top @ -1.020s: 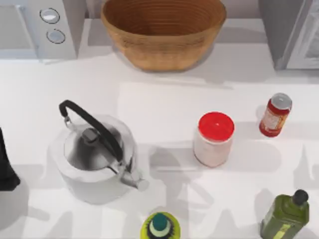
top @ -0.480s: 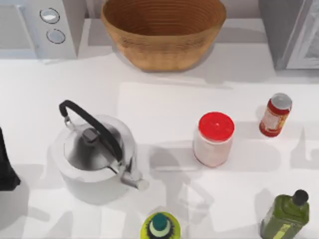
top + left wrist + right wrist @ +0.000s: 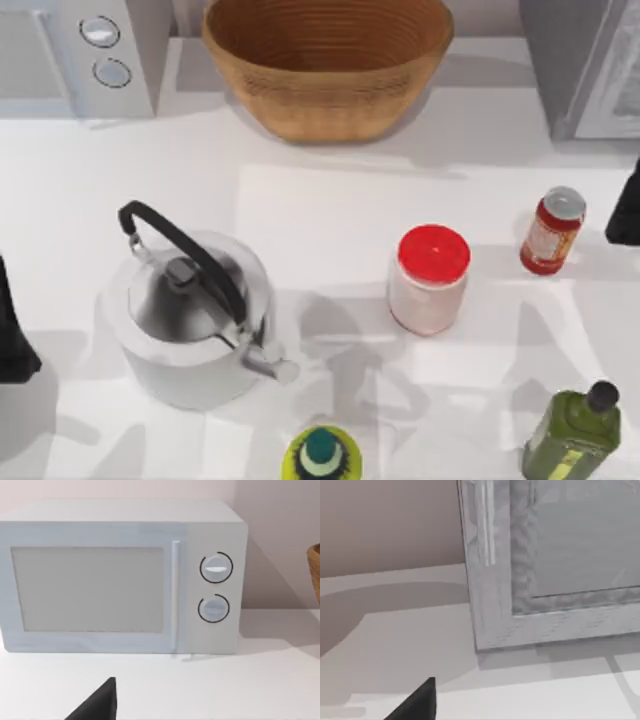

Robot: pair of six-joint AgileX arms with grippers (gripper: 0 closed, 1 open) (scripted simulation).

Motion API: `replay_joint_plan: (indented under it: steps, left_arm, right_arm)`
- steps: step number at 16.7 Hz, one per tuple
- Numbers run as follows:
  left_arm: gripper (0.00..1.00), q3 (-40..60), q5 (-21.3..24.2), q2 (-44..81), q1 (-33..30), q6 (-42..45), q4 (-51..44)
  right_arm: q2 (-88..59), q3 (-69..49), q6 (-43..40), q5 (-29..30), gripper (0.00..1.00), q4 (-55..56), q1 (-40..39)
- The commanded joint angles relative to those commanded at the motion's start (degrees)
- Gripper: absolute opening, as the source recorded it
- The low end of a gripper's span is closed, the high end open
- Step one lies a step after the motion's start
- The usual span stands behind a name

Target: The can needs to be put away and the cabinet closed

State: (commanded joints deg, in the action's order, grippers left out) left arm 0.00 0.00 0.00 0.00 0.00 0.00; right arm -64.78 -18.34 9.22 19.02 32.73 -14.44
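Observation:
The can (image 3: 552, 232), slim and red with a silver top and a pale label, stands upright at the table's right side. The cabinet (image 3: 585, 65) is the grey unit at the back right corner, its white-framed door (image 3: 555, 560) seen close in the right wrist view. My right gripper (image 3: 626, 206) is a dark shape at the right edge, just right of the can and apart from it; one dark fingertip (image 3: 417, 702) shows in the right wrist view. My left gripper (image 3: 12, 335) is parked at the left edge, its dark fingertip (image 3: 97, 702) facing the microwave.
A white jar with a red lid (image 3: 430, 278) stands left of the can. A green bottle (image 3: 575, 430) is at the front right, a steel kettle (image 3: 190, 315) at the front left, a yellow-green bottle (image 3: 321, 455) at the front edge. A wicker basket (image 3: 328, 60) and microwave (image 3: 75, 55) line the back.
My right arm has come into the top view at the right edge, beside the can, and the shadows on the right have shifted. The can and my left arm have not moved.

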Motion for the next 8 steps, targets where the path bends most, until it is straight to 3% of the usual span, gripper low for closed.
replay_joint_plan:
  steps: [4, 8]
  left_arm:
    - [1.00, 0.00, 0.00, 0.00, 0.00, 0.00, 0.00]
    - [1.00, 0.00, 0.00, 0.00, 0.00, 0.00, 0.00]
  right_arm:
    - [-19.32, -3.29, 2.71, 3.12, 1.00, 5.37, -6.74]
    - [-29.17, -4.59, 5.13, 5.03, 1.00, 7.54, -11.44]
